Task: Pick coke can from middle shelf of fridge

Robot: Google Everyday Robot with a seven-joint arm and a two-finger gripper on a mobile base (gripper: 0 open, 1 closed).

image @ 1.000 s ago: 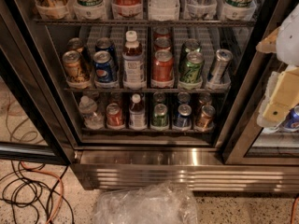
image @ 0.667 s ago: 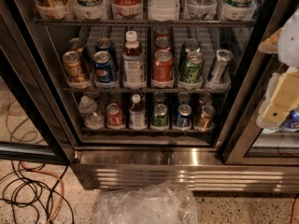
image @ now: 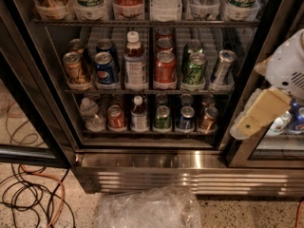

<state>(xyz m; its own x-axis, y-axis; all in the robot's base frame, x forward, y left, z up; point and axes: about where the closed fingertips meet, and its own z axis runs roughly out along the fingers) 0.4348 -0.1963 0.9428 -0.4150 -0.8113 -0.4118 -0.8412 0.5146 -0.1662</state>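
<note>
The coke can (image: 165,67) stands upright at the front of the middle shelf (image: 142,91) of the fridge (image: 156,161), in a white lane tray, with two more red cans lined up behind it in the same lane. Just left of the coke can stands a clear bottle (image: 135,61) with a white cap and a pale label, and further left a blue Pepsi can (image: 105,68) and then a brown-gold can (image: 76,70). Just right of the coke can is the green can (image: 195,69) (another green one sits behind it), and beyond that a silver can (image: 222,68) leans to the right.

The gripper (image: 251,118) hangs well to the right of the coke can and lower, outside the open compartment, in front of the dark door frame. It is a tan piece slanting down and to the left from a white arm housing. It is spread wide open, and it touches none of the drinks.

Below the coke can, the lower rack carries smaller cans and bottles. Far below, on the speckled floor, lies a crumpled clear plastic bag (image: 147,208), with dark and orange cables (image: 33,194) to its left.
</note>
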